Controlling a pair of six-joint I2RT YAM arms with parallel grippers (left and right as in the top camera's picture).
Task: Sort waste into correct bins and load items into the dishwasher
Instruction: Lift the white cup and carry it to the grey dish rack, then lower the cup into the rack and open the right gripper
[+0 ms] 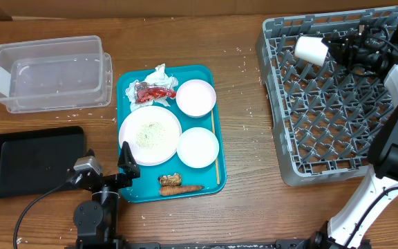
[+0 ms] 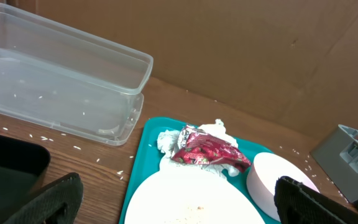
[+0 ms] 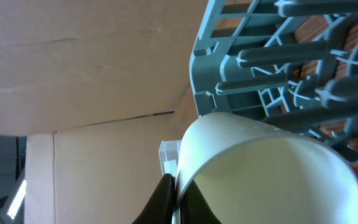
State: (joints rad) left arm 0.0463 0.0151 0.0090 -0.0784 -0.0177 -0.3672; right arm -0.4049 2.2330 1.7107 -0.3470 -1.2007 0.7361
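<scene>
My right gripper (image 3: 179, 193) is shut on the rim of the small cup (image 3: 272, 168), one finger inside and one outside. It holds the cup (image 1: 311, 50) on its side over the far left corner of the grey dishwasher rack (image 1: 337, 104). On the teal tray (image 1: 209, 76) lie the tissue (image 1: 159, 75), red wrapper (image 1: 150, 92), large plate (image 1: 150, 135) with rice grains, bowl (image 1: 196, 97), small plate (image 1: 197, 147), brown scrap (image 1: 170, 180) and carrot stick (image 1: 185, 188). My left gripper (image 1: 116, 166) hangs open at the tray's near left corner, empty, facing the plate (image 2: 191, 199) and wrapper (image 2: 207, 149).
The clear tub (image 1: 50, 72) stands at the far left with a few grains inside. The black tray (image 1: 33, 159) lies in front of it, just left of my left arm. Loose rice grains dot the wood. A cardboard wall (image 2: 260, 50) closes the back.
</scene>
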